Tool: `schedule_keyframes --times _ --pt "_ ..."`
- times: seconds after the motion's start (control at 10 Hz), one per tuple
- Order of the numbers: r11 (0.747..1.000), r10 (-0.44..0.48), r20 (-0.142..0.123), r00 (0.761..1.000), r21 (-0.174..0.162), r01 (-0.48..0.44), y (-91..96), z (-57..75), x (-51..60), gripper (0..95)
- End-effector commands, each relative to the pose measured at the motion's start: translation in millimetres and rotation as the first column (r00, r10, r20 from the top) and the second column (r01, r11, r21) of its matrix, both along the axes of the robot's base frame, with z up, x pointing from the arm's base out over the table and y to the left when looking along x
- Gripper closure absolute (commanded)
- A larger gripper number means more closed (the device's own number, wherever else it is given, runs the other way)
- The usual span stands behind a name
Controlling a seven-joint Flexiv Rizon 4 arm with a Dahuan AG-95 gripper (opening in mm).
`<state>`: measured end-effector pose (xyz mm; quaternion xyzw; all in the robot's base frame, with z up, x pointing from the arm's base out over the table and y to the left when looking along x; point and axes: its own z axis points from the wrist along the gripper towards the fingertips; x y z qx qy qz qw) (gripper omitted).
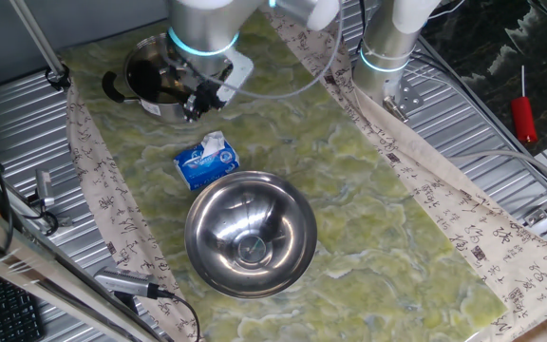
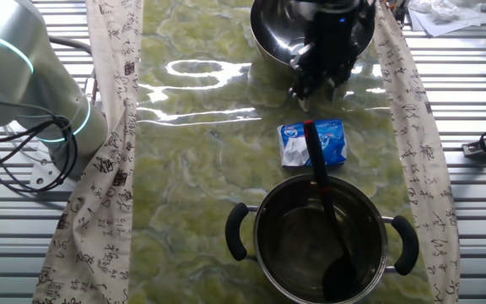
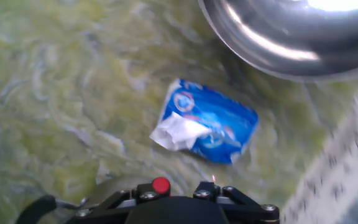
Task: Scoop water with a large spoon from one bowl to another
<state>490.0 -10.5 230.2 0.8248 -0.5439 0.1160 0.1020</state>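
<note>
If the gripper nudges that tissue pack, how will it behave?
The tissue pack would probably slide easily: it looks small, soft and light, lying flat on the smooth cloth. It likely squashes rather than tips, and its loose tissue may snag.

On the desk [image 1: 387, 228] three things stand in a row. The pot [image 2: 321, 238] is at one end, the bowl [image 1: 250, 235] at the other, and the tissue pack [image 2: 312, 143] lies between them, apart from both. The spoon [image 2: 322, 196] rests in the pot, its handle leaning over the rim toward the pack. My end effector [image 1: 198, 103] hangs above the desk just beside the pot, on the side facing the pack. In the hand view the pack lies ahead of me with the bowl beyond it.
</note>
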Motion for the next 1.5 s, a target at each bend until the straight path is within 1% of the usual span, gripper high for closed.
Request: schedule_keyframes --times 0.1,0.2,0.3,0.4,0.5,0.6,0.7,0.8,0.9,1.0,1.1,1.2,1.3,1.4,1.5 --pt "0.939 -0.332 0.325 0.885 0.025 0.343 -14.4 9.0 -7.1 57.0" --pt "0.93 -0.346 0.341 0.874 0.004 0.366 -14.6 8.5 -6.6 57.0" --pt "0.931 -0.347 0.324 0.88 0.008 0.364 -14.5 7.9 -5.9 57.0" --pt "0.93 -0.357 0.289 0.888 0.016 0.368 -14.3 7.7 -5.7 57.0" --pt "0.927 -0.366 0.27 0.89 0.022 0.374 -14.3 7.7 -5.7 57.0" --pt "0.925 -0.373 0.244 0.895 0.021 0.379 -14.3 7.7 -5.7 57.0" --pt "0.922 -0.381 0.226 0.896 0.017 0.388 -14.3 7.7 -5.7 57.0" --pt "0.913 -0.401 0.183 0.898 0.001 0.408 -14.3 7.7 -5.7 57.0" --pt "0.91 -0.407 0.164 0.899 -0.01 0.414 -14.5 7.3 -6.0 57.0" --pt "0.91 -0.408 0.158 0.899 -0.01 0.414 -14.7 7.0 -6.2 57.0" --pt "0.908 -0.413 0.165 0.895 0.003 0.419 -15.0 7.3 -6.3 57.0" --pt "0.903 -0.426 0.174 0.888 0.024 0.429 -14.2 7.5 -5.0 57.0" --pt "0.904 -0.424 0.175 0.888 0.033 0.425 -13.0 7.8 -3.5 57.0" --pt "0.903 -0.429 0.171 0.887 0.039 0.429 -12.6 8.3 -3.8 57.0" --pt "0.896 -0.444 0.158 0.882 0.058 0.44 -11.5 9.8 -4.9 57.0"
